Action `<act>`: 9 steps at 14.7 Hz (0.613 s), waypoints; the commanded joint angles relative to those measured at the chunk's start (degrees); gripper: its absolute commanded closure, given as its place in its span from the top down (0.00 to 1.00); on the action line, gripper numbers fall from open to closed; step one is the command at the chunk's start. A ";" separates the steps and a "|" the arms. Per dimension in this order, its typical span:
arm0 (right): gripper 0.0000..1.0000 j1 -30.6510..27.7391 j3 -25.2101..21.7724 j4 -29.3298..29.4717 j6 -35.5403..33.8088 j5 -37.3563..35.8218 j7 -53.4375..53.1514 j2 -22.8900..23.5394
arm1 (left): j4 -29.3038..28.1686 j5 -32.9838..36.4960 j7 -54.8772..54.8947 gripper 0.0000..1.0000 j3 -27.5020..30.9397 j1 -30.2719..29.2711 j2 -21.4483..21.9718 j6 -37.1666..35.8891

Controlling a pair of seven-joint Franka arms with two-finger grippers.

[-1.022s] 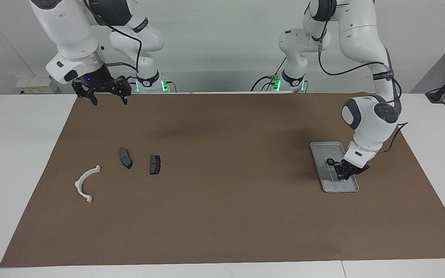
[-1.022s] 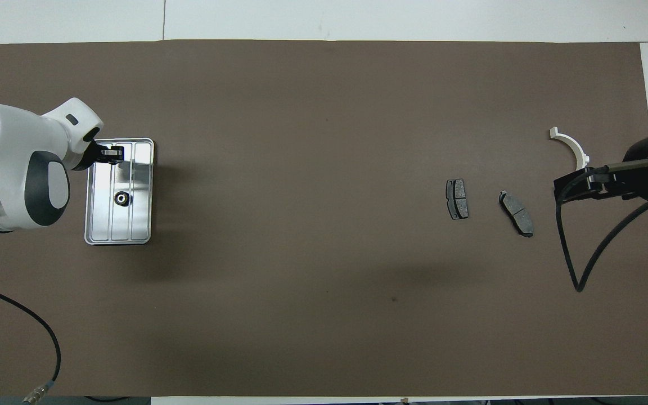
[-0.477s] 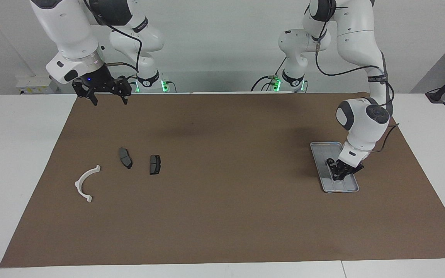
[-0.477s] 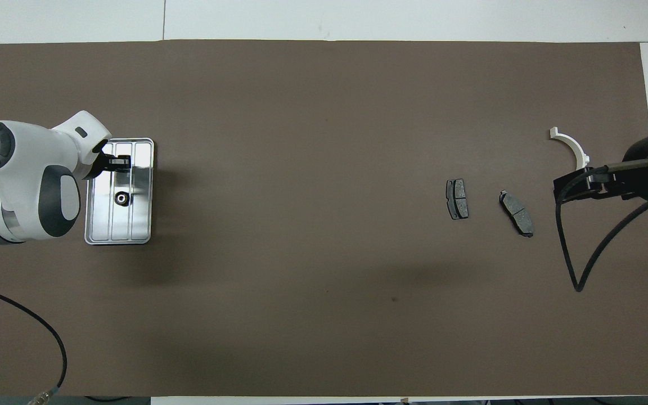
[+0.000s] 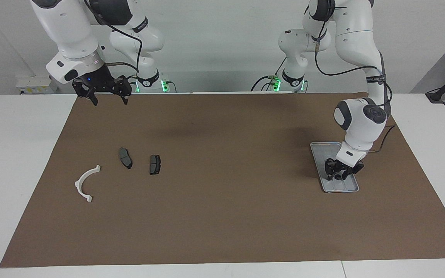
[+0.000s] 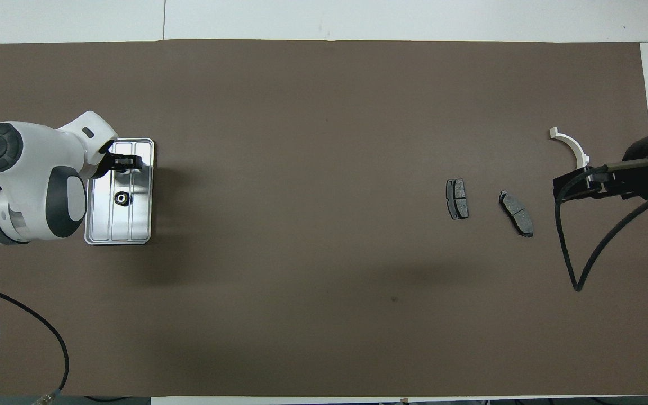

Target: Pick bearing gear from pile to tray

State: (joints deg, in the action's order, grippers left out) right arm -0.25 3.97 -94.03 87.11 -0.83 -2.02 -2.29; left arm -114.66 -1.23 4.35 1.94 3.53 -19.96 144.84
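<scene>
We note the left gripper [image 5: 337, 172] down over the flat silver-grey rectangular metal tray [image 6: 143, 225], at the part of it farther from the robots. Its jaws look parted in the facing view, with nothing held between them. The small black round bearing gear [image 6: 122, 198] lies on the tray's ridged bottom, apart from the jaws; in the overhead view it sits nearer the robots than the gripper's tips. The tray rests flat on the brown mat [image 5: 222, 216] toward the left arm's end of the worktop [image 5: 17, 154].

The right gripper [image 5: 107, 96] waits raised over the mat, about midway between its near and far edges, at the right arm's end. Its jaws are spread and empty.

What is left of the pile lies on the mat toward the right arm's end, well apart from the tray. We count two dark grey brake pads: one [image 5: 155, 164] toward the middle of the mat, the other [image 5: 125, 158] just beside it and set at a slant. The white curved arc bracket [image 5: 85, 183] lies flat, farther from the robots than both pads and closer to the mat's end. None of these three parts touches another.
</scene>
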 commanded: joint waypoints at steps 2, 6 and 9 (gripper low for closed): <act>1.00 0.16 -0.11 -0.37 1.04 1.45 -0.89 -0.61 | 3.98 -0.44 -0.30 1.00 0.70 0.43 3.51 -5.66; 1.00 0.08 -0.11 -0.37 1.04 1.54 -0.71 -0.61 | 14.26 -0.44 -7.12 1.00 0.18 1.04 9.94 -23.15; 1.00 0.16 -0.11 -0.37 1.04 1.54 -1.06 -0.61 | 19.02 -0.44 -15.75 1.00 -0.71 4.55 13.62 -32.75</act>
State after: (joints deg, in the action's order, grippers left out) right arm -0.14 4.01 -94.02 87.57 -0.83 -2.02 -2.29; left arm -97.65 -1.33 -6.18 1.13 5.29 -7.86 116.57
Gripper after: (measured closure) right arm 0.000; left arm 0.000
